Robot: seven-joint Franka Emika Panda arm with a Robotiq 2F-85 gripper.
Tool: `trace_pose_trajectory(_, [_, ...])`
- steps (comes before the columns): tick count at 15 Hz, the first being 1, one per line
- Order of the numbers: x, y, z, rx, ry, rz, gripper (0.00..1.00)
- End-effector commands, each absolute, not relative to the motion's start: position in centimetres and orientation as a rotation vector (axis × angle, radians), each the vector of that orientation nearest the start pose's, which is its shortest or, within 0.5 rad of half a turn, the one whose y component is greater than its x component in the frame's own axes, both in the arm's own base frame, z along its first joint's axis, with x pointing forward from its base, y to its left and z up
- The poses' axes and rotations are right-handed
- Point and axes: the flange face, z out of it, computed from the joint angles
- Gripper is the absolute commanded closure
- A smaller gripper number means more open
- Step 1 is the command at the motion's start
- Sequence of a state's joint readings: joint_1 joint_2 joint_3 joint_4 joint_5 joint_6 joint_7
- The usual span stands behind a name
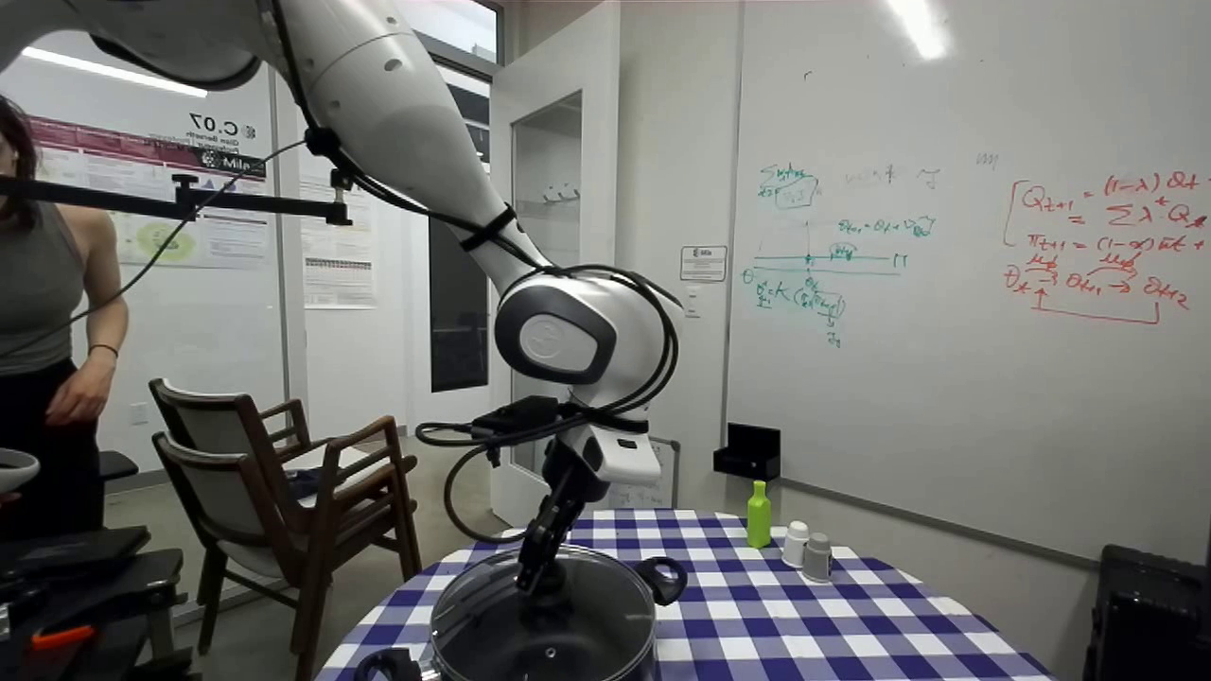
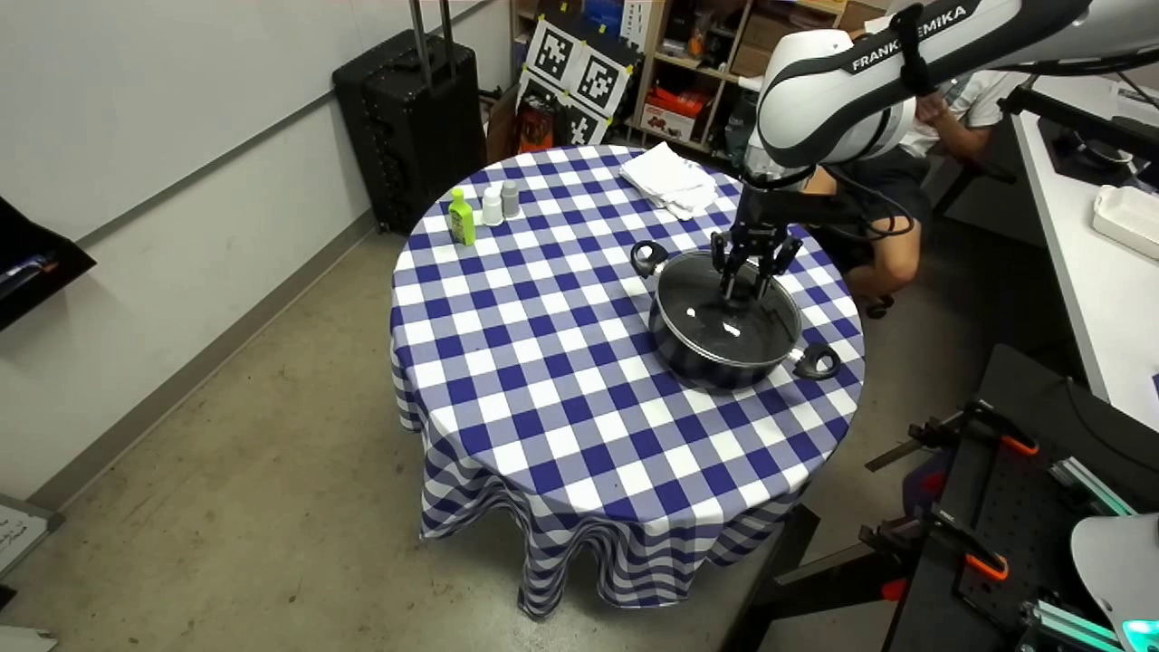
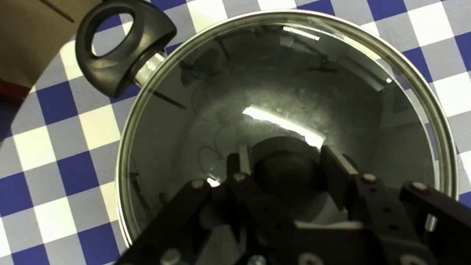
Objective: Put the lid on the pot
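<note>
The greyish glass lid [image 1: 596, 638] lies over the mouth of the black pot [image 2: 697, 364]. The lid also shows in an exterior view [image 2: 715, 326] and in the wrist view [image 3: 294, 88]. Its rim lines up with the pot's rim and it looks level. A black pot handle [image 3: 125, 48] shows at the upper left in the wrist view. My gripper [image 3: 287, 162] has one finger on each side of the lid's dark knob, close against it, part closed. The gripper [image 2: 744, 282] points down onto the lid. The pot's inside shows only dimly through the glass.
The pot stands on a round table with a blue-and-white checked cloth [image 2: 543, 362], near its edge. A green bottle [image 2: 462, 217], a white shaker [image 2: 492, 206] and a grey shaker [image 2: 511, 199] stand at one side. A folded white cloth [image 2: 668, 179] lies beyond the pot. A person sits behind the arm.
</note>
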State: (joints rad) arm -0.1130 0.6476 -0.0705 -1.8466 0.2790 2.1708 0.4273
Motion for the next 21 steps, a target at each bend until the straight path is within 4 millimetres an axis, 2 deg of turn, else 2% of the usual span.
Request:
trace_pose_trajectory(1, [59.2, -9.5, 15.7, -2.726, 1.144, 0.523, 0.76])
trace_pose_trajectory(14, [58.9, -11.1, 15.6, -2.741, 1.234, 0.566, 0.76])
trace_pose_trajectory(21, [59.3, -11.1, 15.7, -2.743, 1.256, 0.551, 0.76])
